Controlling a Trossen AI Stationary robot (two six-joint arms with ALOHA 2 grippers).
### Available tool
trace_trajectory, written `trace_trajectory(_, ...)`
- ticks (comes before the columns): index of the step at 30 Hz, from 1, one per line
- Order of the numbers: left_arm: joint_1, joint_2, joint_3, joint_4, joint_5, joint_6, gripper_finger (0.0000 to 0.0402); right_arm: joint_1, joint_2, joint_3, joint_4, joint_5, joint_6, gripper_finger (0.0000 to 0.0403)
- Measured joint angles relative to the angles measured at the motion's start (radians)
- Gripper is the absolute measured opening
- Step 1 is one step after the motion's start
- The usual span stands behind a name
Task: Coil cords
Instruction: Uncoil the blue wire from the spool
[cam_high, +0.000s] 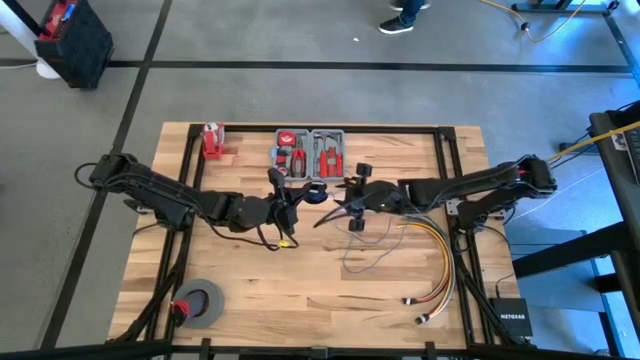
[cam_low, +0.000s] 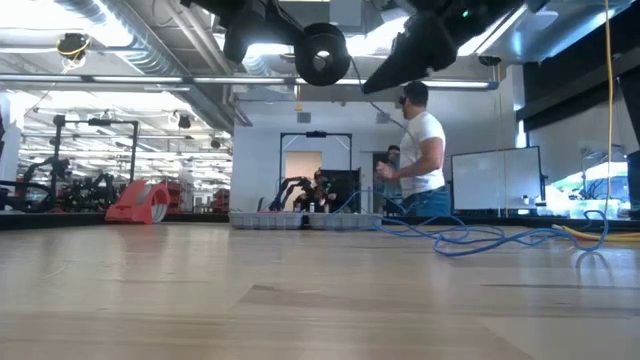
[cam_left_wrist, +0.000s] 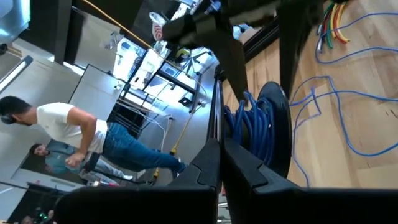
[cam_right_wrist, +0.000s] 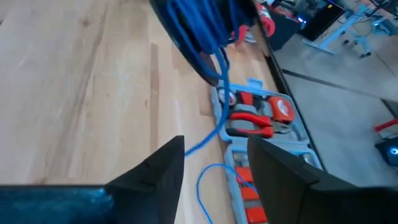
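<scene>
cords (cam_left_wrist: 249, 127) half wound on a spool the clenched left gripper (cam_high: 283, 212) lifts over the counter (cam_high: 300, 290); right gripper (cam_right_wrist: 214, 158), released, should regrasp the loose strand, winding snugly

— Room near the front edge? Bare wood at the middle of the table (cam_high: 300, 290).

— Blocked elsewhere: grey tape roll (cam_high: 200, 303) front-left, tool tray (cam_high: 311, 152) at the back, loose cords (cam_high: 372, 258) and coloured cables (cam_high: 438, 262) (right side) sprawled.
</scene>
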Motion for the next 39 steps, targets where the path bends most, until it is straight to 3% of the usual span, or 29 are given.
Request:
trace_trajectory(4, 0.000, 0.000, 0.000, 0.000, 0.000, 0.001, 0.0000, -0.015, 0.044, 0.000, 0.049, -0.045, -0.022, 0.0173)
trace_trajectory(9, 0.000, 0.000, 0.000, -0.002, 0.000, 0.000, 0.0000, -0.012, 0.045, 0.000, 0.109, -0.028, -0.053, 0.0148)
trace_trajectory(15, 0.000, 0.000, 0.000, -0.003, 0.000, -0.007, 0.0000, -0.008, 0.041, 0.000, 0.089, -0.010, -0.109, 0.0019)
trace_trajectory(21, 0.017, 0.000, 0.000, -0.003, 0.001, -0.061, 0.0000, 0.093, 0.005, 0.028, 0.106, 0.062, -0.162, 0.0010)
trace_trajectory(25, 0.054, 0.000, 0.000, 0.017, 0.001, -0.151, 0.0000, 0.148, 0.029, 0.034, 0.216, 0.002, -0.209, 0.0009)
trace_trajectory(30, 0.065, -0.006, 0.000, 0.176, 0.000, -0.255, 0.0000, 0.126, 0.075, 0.031, 0.133, -0.008, -0.233, 0.0005)
trace_trajectory(32, 0.052, -0.024, 0.000, 0.200, 0.000, -0.282, 0.0000, 0.107, 0.077, 0.031, 0.077, 0.056, -0.235, 0.0006)
trace_trajectory(39, -0.033, -0.108, 0.000, 0.121, 0.000, -0.326, 0.0000, 0.042, 0.045, 0.031, -0.127, 0.429, -0.181, 0.0004)
